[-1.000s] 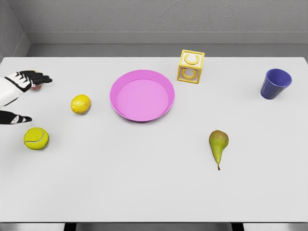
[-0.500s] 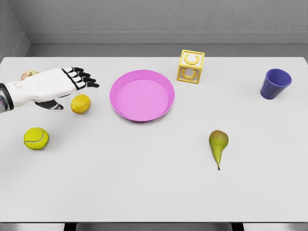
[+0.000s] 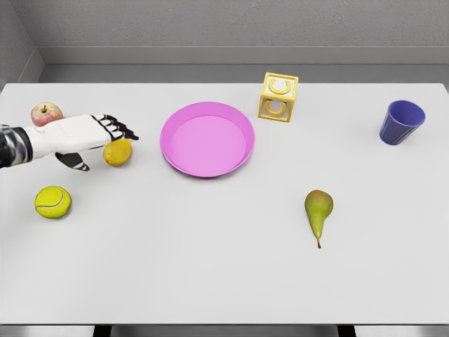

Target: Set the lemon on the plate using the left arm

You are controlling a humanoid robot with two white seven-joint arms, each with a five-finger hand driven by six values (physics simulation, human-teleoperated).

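A yellow lemon (image 3: 118, 154) lies on the white table, left of the pink plate (image 3: 207, 140). My left hand (image 3: 98, 140) reaches in from the left edge and hovers directly over the lemon's top left, covering part of it. Its black-tipped fingers (image 3: 121, 129) stretch out flat above the fruit and the thumb (image 3: 74, 161) hangs down on the near side. The hand is open and holds nothing. The plate stands empty, about a hand's width right of the lemon. The right arm is out of view.
A red-and-yellow apple (image 3: 46, 112) sits behind the left wrist. A tennis ball (image 3: 53, 201) lies near the left edge. A yellow letter block (image 3: 278, 97) stands behind the plate, a blue cup (image 3: 402, 122) at far right, a pear (image 3: 318, 210) right of centre.
The left hand swept in from the left edge towards the lemon, then dropped lower over it. The apple, hidden before, now shows behind the wrist. The lemon has not moved.
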